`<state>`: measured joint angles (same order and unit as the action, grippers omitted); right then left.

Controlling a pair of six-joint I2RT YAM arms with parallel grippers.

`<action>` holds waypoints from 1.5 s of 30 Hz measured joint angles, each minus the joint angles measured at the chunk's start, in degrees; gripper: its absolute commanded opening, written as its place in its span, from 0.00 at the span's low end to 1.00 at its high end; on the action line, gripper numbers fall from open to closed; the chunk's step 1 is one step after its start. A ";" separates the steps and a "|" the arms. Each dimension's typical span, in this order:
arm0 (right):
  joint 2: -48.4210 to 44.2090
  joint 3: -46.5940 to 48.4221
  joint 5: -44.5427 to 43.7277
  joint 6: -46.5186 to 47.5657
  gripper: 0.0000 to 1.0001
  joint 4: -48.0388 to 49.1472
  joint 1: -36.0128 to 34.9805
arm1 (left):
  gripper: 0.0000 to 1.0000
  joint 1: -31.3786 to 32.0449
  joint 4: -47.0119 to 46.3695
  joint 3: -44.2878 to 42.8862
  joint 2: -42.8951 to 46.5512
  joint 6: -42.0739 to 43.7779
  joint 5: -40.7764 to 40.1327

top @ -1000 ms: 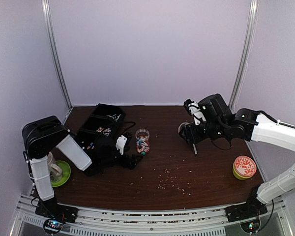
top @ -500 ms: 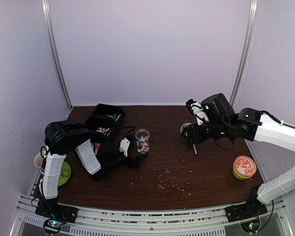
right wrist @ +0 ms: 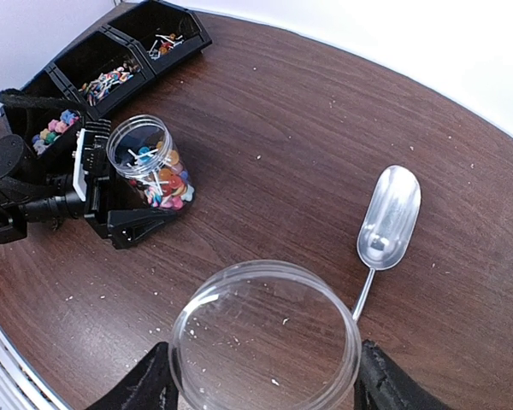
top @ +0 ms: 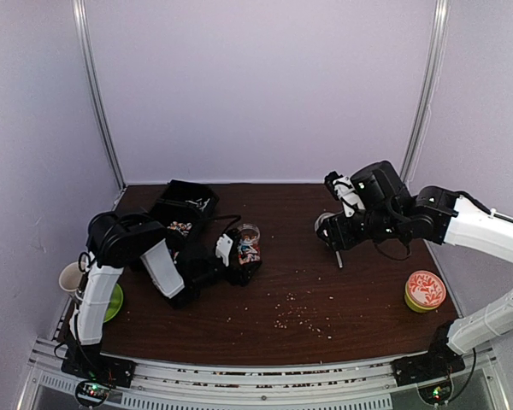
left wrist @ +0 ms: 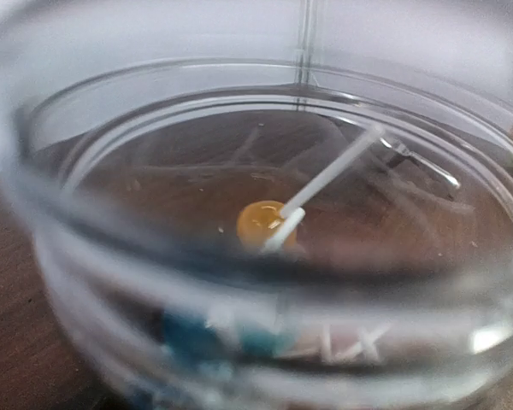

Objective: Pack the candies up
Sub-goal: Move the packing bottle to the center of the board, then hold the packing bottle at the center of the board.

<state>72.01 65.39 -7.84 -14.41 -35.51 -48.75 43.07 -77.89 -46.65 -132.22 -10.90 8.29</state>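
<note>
Left gripper (right wrist: 111, 192) straddles the jar (right wrist: 145, 149) of candies (right wrist: 161, 184), jaws wide, contact unclear. Right gripper (right wrist: 265, 380) clamps a clear lid (right wrist: 265, 333); metal scoop (right wrist: 386, 218) lies at its 1 o'clock.

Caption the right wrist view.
Clear round lid held over a dark wooden table bearing a silver metal scoop and a candy-filled clear jar.

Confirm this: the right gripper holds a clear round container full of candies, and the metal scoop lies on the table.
One thing is wrong: the clear thing in the right gripper is a lid, not a container full of candies. The right wrist view looks straight down through it to the wood beneath. The metal scoop does lie on the table.
</note>
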 measured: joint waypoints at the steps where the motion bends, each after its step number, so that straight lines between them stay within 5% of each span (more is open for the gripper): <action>1: 0.00 0.02 0.02 0.09 0.65 -0.07 0.00 | 0.83 0.00 0.04 -0.17 -0.09 0.17 0.55; 7: 0.02 0.39 0.04 0.92 0.65 -1.03 0.00 | 0.72 -0.02 0.42 -0.96 -0.35 0.87 5.95; 16: 0.50 1.90 1.70 2.78 0.65 -1.16 0.00 | 0.70 0.13 -0.17 -2.80 -1.79 0.90 18.16; 23: 2.10 1.90 5.68 5.77 0.64 -1.18 -0.02 | 0.74 4.44 3.04 -6.62 -2.84 2.54 24.68; 30: 4.00 1.90 10.08 8.55 0.64 -1.60 -1.05 | 0.95 9.86 6.27 -9.31 -2.91 5.29 27.28; 45: 10.78 4.79 16.00 14.58 0.65 -5.46 -4.28 | 0.91 8.24 -2.54 -7.48 -5.51 2.45 27.02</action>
<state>82.78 70.17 8.16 0.16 -40.97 -53.04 51.31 -80.42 -54.13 -137.73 -8.45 35.31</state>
